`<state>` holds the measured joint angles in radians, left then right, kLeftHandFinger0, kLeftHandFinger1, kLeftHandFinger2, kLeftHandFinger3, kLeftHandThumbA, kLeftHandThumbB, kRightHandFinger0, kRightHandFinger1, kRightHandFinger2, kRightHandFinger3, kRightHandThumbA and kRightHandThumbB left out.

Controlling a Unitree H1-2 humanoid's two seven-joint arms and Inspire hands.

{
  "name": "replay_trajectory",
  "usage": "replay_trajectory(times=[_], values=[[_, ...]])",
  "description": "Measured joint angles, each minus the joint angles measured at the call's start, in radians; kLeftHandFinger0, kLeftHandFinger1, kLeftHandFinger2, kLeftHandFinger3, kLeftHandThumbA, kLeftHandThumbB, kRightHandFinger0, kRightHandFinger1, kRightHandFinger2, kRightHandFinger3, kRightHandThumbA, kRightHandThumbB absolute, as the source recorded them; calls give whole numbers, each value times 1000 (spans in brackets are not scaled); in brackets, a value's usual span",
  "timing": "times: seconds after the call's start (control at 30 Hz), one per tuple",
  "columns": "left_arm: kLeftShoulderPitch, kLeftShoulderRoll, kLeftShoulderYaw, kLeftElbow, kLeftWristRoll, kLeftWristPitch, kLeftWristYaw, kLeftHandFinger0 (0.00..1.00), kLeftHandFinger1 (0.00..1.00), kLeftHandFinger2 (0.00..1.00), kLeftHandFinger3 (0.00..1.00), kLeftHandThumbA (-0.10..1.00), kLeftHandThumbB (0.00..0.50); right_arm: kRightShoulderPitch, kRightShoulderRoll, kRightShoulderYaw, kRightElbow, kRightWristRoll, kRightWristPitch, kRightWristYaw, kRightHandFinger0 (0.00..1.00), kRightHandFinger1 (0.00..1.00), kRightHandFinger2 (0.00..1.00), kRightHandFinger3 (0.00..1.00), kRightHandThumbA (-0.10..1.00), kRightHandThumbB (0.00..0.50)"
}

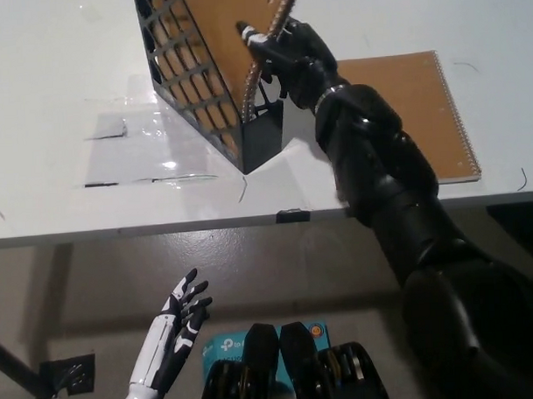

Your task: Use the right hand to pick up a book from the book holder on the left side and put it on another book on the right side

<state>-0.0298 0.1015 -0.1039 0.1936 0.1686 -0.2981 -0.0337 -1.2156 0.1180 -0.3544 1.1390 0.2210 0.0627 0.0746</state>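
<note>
- White tabletop [62,110] fills the upper part of the head view, with grey floor showing below its front edge.
- On it stands a black lattice book holder [206,96], leaning, with its closed end toward the table's front edge.
- A brown spiral-bound book [235,43] sits in the holder, tilted, its wire spine along the edge that faces the black arm; the top runs out of frame.
- The right hand [283,50] is at that spine edge, fingers curled round it in what looks like a pinch. A light fingertip shows on the cover side, so I judge it has hold of the book.
- The book lies to the left of the right hand and under its fingers, long axis running up and away out of the holder. Drawing it out along that slant, rather than sideways into the holder's wall, seems the move to make.
- The other book [421,106], brown too, lies flat on the table to the right, partly hidden by the black forearm, its spiral on the far right edge. It is near the holder but apart from it.
- The left hand [176,330] hangs below the table edge at the lower left, fingers spread, holding nothing.
</note>
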Motion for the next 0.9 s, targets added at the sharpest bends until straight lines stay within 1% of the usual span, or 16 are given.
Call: replay_trajectory(times=[0.17,0.2,0.23,0.27,0.3,0.33,0.37,0.47,0.5,0.53,0.6,0.7,0.8,0.83,0.87,0.9], values=[[0,0,-1,0,0,0,0,756,802,899,1000,950,96,-11,4,-95,-26,73,81,0,0,252,757,676,-24,253],[0,0,-1,0,0,0,0,753,800,899,1000,952,98,-15,6,-108,-30,83,93,-1,0,265,768,758,-53,250],[0,0,-1,0,0,0,0,753,800,899,1000,952,98,-19,7,-119,-35,89,101,-2,0,280,774,715,-55,248],[0,0,-1,0,0,0,0,749,797,899,1000,950,91,-27,8,-138,-46,106,120,-5,0,302,782,549,-56,244],[0,0,-1,0,0,0,0,737,789,893,1000,945,92,-34,8,-152,-57,116,132,-7,0,313,792,461,-68,240],[0,0,-1,0,0,0,0,724,780,884,1000,939,88,-43,8,-163,-65,126,142,-9,0,336,813,445,-98,241],[0,0,-1,0,0,0,0,720,777,882,1000,936,88,-51,8,-174,-80,137,153,-10,0,347,820,466,-100,240],[0,0,-2,0,1,0,0,696,755,863,1000,930,77,-77,7,-196,-115,158,180,-17,0,362,842,479,-100,205],[0,0,-3,0,1,0,0,684,744,852,1000,925,71,-87,5,-199,-130,163,188,-19,0,373,820,517,-100,196],[0,0,-3,0,2,0,0,680,741,849,1000,924,71,-93,3,-199,-141,167,192,-20,0,373,819,589,-100,205],[-2,0,-4,0,4,-1,0,653,715,825,1000,920,71,-112,-2,-198,-167,178,200,-20,0,363,823,607,-100,217],[-4,0,-4,0,8,-1,1,641,706,811,1000,914,71,-139,-10,-198,-197,186,211,-22,0,304,778,538,-100,212],[-5,0,-5,0,14,-3,1,632,696,803,1000,906,68,-166,-22,-197,-226,195,222,-22,0,255,725,266,-100,188],[-5,0,-5,0,15,-3,1,631,694,801,1000,907,69,-170,-25,-197,-229,197,225,-22,0,245,717,252,-100,185],[-5,0,-6,0,18,-3,2,621,686,793,1000,901,70,-181,-32,-197,-240,199,232,-23,0,230,698,313,-100,170],[-5,0,-6,0,19,-4,2,620,684,791,1000,900,70,-186,-35,-197,-243,201,235,-24,0,221,691,289,-100,148]])
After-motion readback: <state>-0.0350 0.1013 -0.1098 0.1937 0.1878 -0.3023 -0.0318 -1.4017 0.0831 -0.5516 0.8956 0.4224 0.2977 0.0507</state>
